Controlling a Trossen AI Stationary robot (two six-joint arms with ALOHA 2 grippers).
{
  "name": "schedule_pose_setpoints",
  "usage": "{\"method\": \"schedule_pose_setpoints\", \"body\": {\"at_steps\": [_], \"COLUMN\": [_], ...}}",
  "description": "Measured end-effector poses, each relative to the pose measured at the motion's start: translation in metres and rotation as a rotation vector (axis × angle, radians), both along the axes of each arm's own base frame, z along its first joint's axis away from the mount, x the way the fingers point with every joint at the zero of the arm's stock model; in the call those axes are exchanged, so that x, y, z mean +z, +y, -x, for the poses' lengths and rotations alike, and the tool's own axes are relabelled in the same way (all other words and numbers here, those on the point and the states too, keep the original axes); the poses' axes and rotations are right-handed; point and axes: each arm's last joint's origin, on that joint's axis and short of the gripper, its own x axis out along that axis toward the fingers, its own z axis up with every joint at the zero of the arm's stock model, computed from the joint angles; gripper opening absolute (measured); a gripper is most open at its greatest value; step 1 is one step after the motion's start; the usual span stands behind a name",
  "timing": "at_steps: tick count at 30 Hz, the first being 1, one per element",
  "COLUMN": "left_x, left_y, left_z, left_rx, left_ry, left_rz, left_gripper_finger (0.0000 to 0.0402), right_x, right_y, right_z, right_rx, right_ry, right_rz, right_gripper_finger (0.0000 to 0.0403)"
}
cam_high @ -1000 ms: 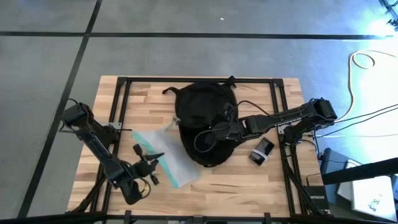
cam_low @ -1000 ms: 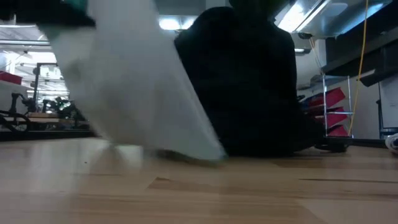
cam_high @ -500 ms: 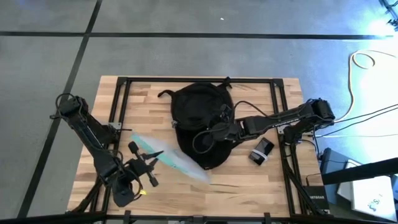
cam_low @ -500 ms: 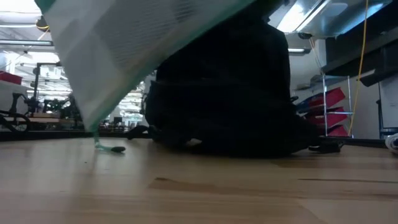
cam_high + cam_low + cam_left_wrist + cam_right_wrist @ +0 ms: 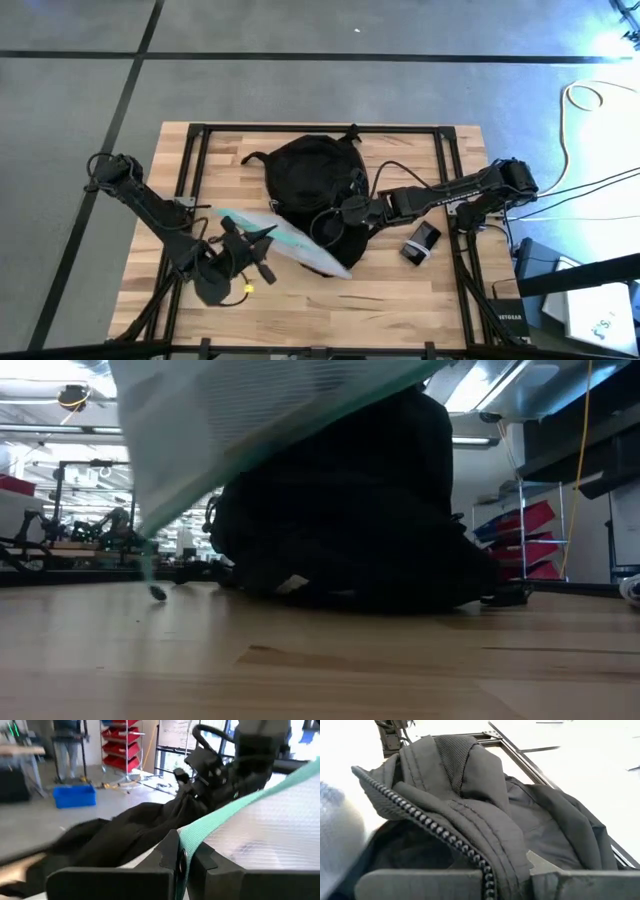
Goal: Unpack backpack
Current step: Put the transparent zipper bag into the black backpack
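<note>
Mid-table, the large black fabric backpack (image 5: 318, 190) lies with its zipped mouth pinched in the closed right gripper (image 5: 345, 208), while the left gripper (image 5: 262, 237), fingers clamped on the teal edge, lifts a clear teal-edged pouch (image 5: 290, 244) toward the bag's mouth. Judged just before insertion; next, put the pouch into the backpack, left arm stretched low from the near-left corner.

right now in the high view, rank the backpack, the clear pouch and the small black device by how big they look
1. backpack
2. clear teal-edged pouch, which shows tilted, so its real size is unsure
3. small black device, clearly the smallest
</note>
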Motion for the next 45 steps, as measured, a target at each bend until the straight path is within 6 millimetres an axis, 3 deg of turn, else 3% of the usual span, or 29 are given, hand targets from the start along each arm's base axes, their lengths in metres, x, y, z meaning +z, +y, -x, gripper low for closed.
{"method": "schedule_pose_setpoints", "body": {"at_steps": [11, 19, 24, 27, 33, 45], "left_x": [0.014, 0.027, 0.024, 0.014, -0.030, -0.082], "left_y": [0.024, 0.032, 0.036, 0.037, 0.046, 0.083], "left_z": [-0.034, -0.049, -0.058, -0.068, -0.080, -0.074], "left_rx": [-0.275, -0.624, -0.836, -0.860, -0.833, -0.723], "left_ry": [0.016, 0.064, 0.068, 0.086, 0.150, 0.286], "left_rz": [-0.007, -0.349, -0.505, -0.549, -0.577, -0.538], "left_gripper_finger": [0.0000, 0.0000, 0.0000, 0.0000, 0.0000, 0.0000], "right_x": [-0.009, -0.009, -0.009, -0.009, -0.009, -0.005], "right_y": [0.001, 0.001, 0.001, 0.002, 0.002, 0.009], "right_z": [-0.005, -0.005, -0.005, -0.005, -0.005, -0.008], "right_rx": [0.014, 0.017, 0.022, 0.024, 0.032, 0.102], "right_ry": [0.027, 0.029, 0.033, 0.033, 0.033, -0.020], "right_rz": [-0.003, 0.000, 0.000, -0.001, -0.008, -0.032], "right_gripper_finger": [0.0003, 0.0003, 0.0003, 0.0003, 0.0003, 0.0003]}}
